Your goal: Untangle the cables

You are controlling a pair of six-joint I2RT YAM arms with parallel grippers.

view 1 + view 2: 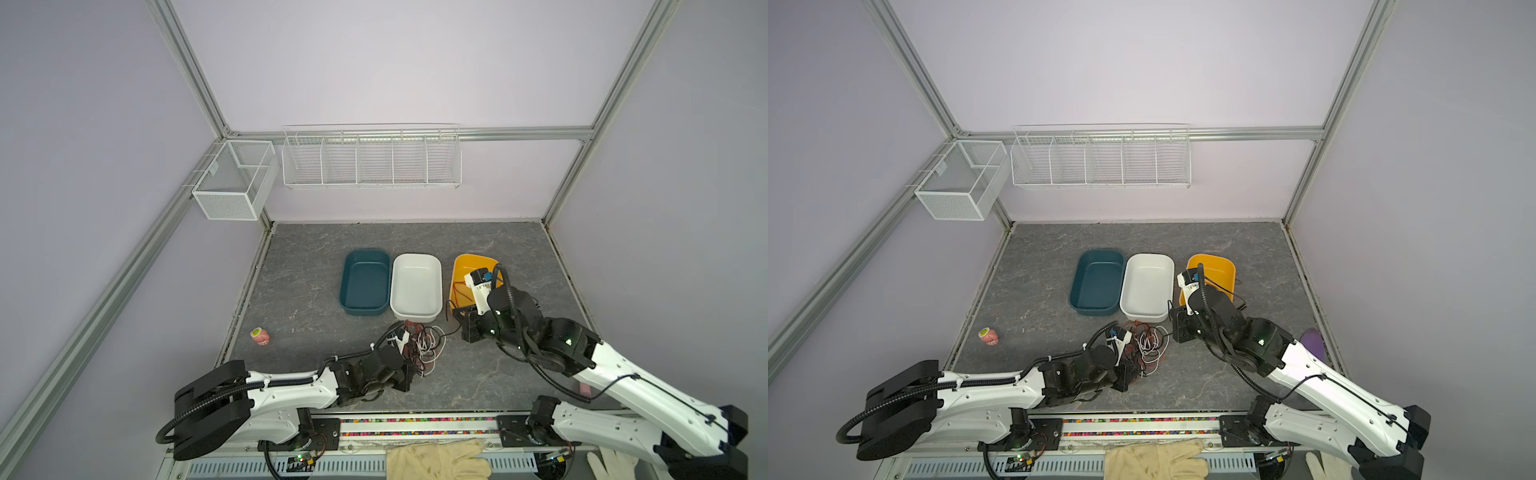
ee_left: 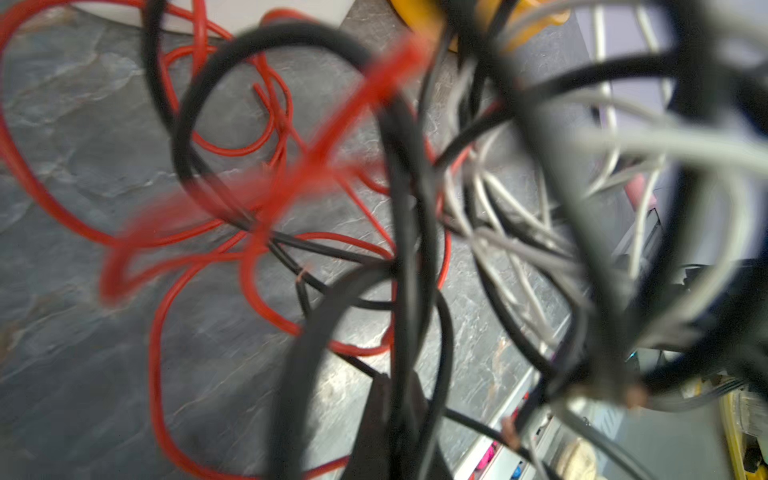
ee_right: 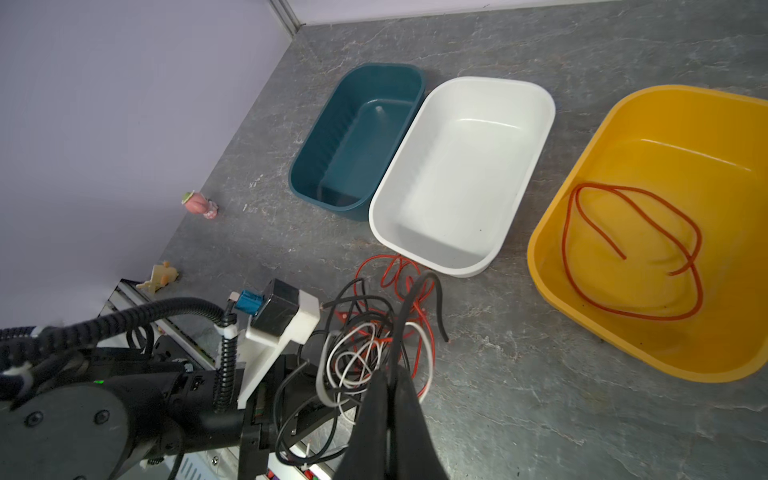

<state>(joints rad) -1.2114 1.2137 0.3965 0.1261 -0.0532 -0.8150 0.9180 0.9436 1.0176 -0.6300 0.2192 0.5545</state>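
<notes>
Red cable (image 3: 648,318) coils in the yellow tub (image 3: 685,124); right jaws pinch a black cable (image 3: 414,299), left jaws shut amid cables (image 1: 426,347).

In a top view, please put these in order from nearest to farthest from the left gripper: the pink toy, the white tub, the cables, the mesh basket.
Measured from the left gripper:
1. cables: the tangle lies right at its tip.
2. white tub: just behind the tangle, in the middle of the table.
3. pink toy: far to the left, near the table's edge.
4. mesh basket: up on the left wall frame.
</notes>
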